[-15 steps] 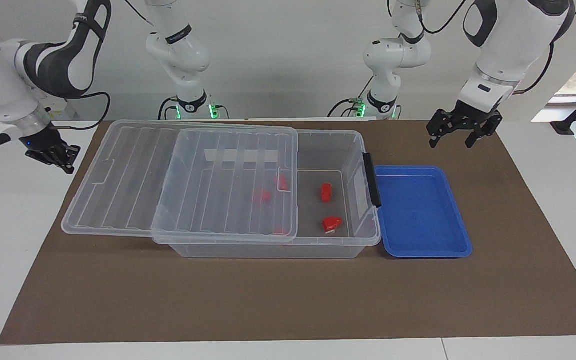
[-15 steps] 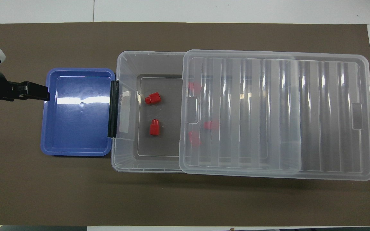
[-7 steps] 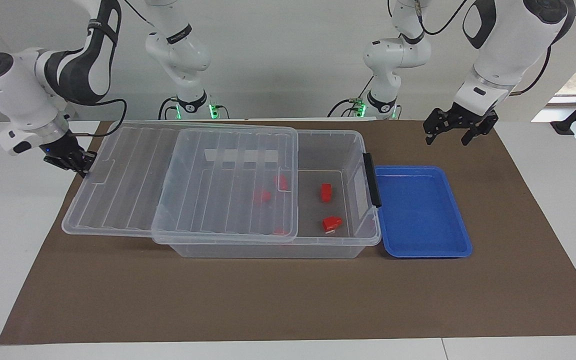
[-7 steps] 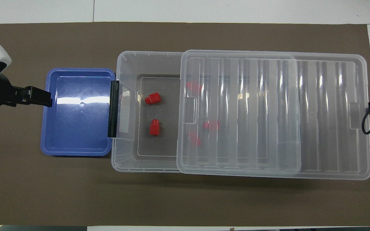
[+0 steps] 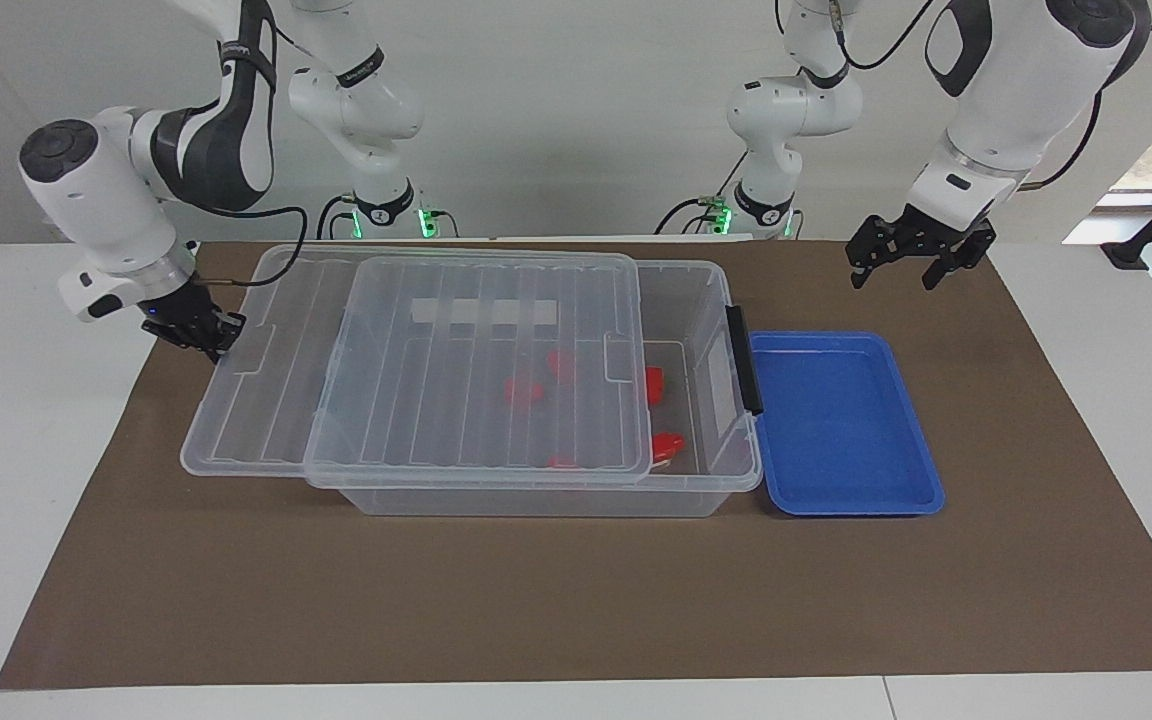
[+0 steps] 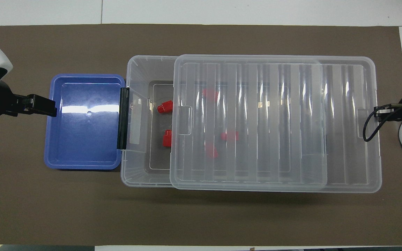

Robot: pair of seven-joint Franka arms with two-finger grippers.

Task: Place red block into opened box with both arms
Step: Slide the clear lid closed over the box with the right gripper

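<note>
Red block [image 5: 652, 384] sits inside the box [image 5: 726, 480], centre-frame in facing view, partly under the clear lid [image 5: 416, 400]. R gripper [image 5: 198, 330], fingers closed, touches the lid's edge at mid-left. L gripper [image 5: 911, 258], fingers spread & holding nothing, hangs upper right above the blue tray [image 5: 841, 500].

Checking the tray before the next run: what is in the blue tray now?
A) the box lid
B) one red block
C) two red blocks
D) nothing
D: the blue tray shows only bare floor; the red blocks lie inside the box.
</note>
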